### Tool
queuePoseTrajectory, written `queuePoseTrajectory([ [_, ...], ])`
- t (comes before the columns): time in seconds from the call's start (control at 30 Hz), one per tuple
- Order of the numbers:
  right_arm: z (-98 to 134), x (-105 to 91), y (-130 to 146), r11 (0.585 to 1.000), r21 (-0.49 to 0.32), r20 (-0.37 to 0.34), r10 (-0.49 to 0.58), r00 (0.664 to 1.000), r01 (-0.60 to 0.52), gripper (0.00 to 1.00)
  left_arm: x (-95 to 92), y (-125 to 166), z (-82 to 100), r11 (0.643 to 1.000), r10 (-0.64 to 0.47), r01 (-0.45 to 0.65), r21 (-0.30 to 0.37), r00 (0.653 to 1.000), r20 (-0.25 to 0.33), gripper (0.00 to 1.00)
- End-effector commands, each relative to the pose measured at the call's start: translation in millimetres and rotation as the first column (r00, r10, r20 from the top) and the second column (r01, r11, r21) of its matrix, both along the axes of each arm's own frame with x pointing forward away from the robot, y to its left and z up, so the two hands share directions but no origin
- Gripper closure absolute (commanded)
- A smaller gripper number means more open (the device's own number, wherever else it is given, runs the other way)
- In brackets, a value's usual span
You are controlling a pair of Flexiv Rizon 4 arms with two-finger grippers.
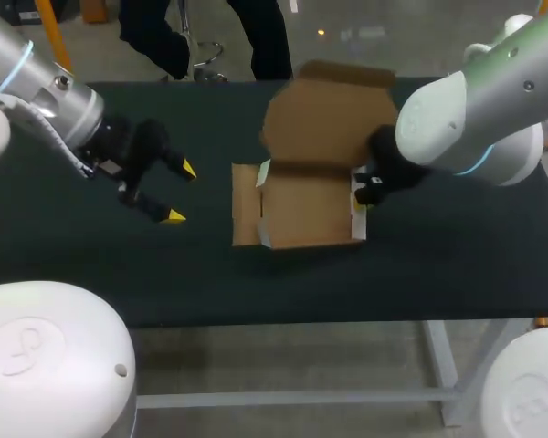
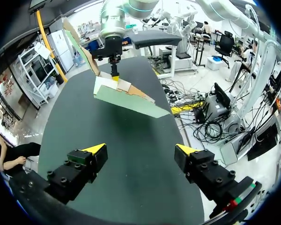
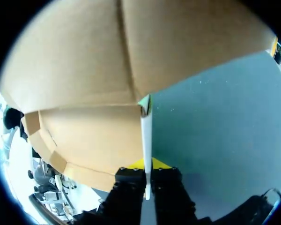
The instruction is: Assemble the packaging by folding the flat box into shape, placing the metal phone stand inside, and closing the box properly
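Box forming: right wall pinched, left arm standing off.

Judgement on the step: the right pinch should be low and steady so the wall holds upright, and the left claw [image 1: 181, 192] should come in square to the splayed left flap [image 1: 245, 205] and raise it without dragging the box [image 1: 306, 205]. The half-erected cardboard box sits mid-table [image 1: 438, 265], with its lid flap [image 1: 333, 109] open at the far side. Right claw [image 3: 147, 165] is pressed together on the thin right side wall [image 3: 146, 133], one finger on each face. Left claw hangs well apart from the box, fingers spread wide, holding nothing. Phone stand is not visible in any view.
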State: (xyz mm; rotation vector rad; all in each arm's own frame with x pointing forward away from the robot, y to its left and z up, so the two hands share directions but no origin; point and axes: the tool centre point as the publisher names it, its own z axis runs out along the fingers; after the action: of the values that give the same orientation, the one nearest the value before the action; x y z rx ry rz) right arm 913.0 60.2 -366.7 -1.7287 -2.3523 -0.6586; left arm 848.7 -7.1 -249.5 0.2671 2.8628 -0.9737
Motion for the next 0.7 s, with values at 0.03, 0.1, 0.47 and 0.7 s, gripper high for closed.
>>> queuePoseTrajectory([
  [0.03, 6.7, -5.3, 5.3, 0.986, -0.169, -0.068, -0.018, 0.998, 0.006, 1.0, 0.8, 0.0, -3.4, 1.0, 0.005, -0.005, 0.006, 1.0, 0.002, 0.0],
  [0.1, 6.2, -8.8, 4.3, 0.984, -0.177, -0.078, -0.027, 0.997, 0.013, 1.0, 1.9, 0.5, -5.5, 1.0, 0.008, -0.008, 0.01, 1.0, 0.004, 0.0],
  [0.47, -3.5, -24.1, -11.2, 0.943, -0.286, -0.183, -0.23, 0.956, 0.172, 1.0, 3.4, 2.5, -9.6, 0.999, -0.001, 0.001, 0.038, 1.0, -0.012, 0.0],
  [0.7, -3.5, -24.1, -11.2, 0.943, -0.286, -0.183, -0.23, 0.956, 0.172, 1.0, 3.4, 2.5, -9.6, 0.999, -0.001, 0.001, 0.038, 1.0, -0.012, 0.0],
])
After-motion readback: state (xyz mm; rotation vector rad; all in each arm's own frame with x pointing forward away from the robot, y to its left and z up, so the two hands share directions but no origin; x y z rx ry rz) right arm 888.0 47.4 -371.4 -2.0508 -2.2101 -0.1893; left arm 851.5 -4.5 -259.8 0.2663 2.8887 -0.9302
